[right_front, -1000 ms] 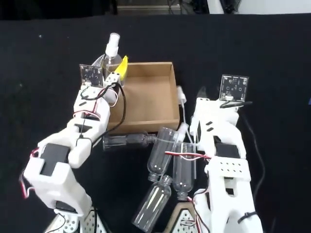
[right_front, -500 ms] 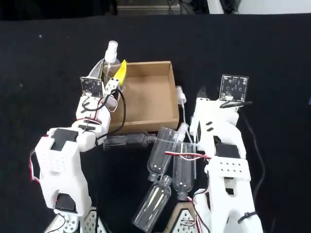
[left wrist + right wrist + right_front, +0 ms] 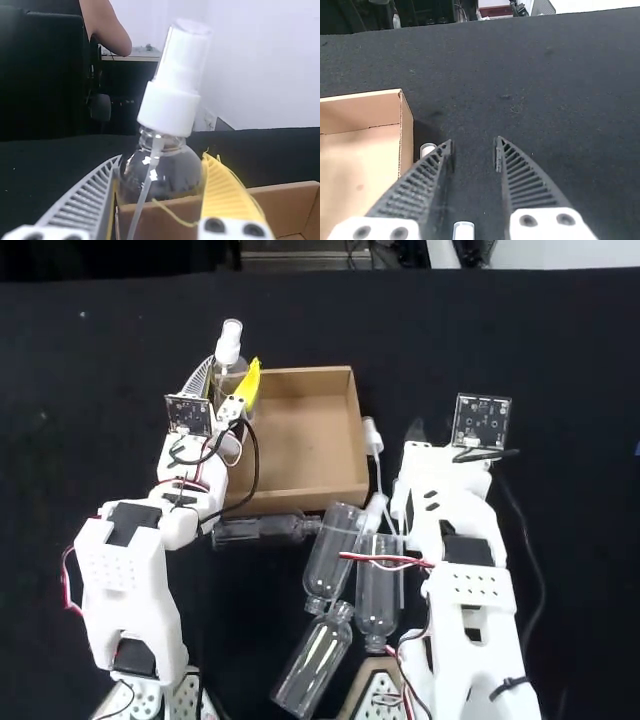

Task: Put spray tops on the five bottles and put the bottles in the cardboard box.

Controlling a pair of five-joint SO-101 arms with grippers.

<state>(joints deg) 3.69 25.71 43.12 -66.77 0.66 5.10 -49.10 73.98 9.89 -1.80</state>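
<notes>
Box (image 3: 300, 445) sits between the arms, with four topless bottles (image 3: 333, 545) lying just in front of it. Left gripper (image 3: 162, 159) clamps a spray-topped bottle (image 3: 229, 365) upright at the box's far left corner. Right gripper (image 3: 472, 147) hangs half open beside the box, holding nothing.

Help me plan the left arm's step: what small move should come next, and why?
Probably open the left end effector and let go. It is shut on a bottle with its spray top on, held in the box's far left corner, already inside.
</notes>
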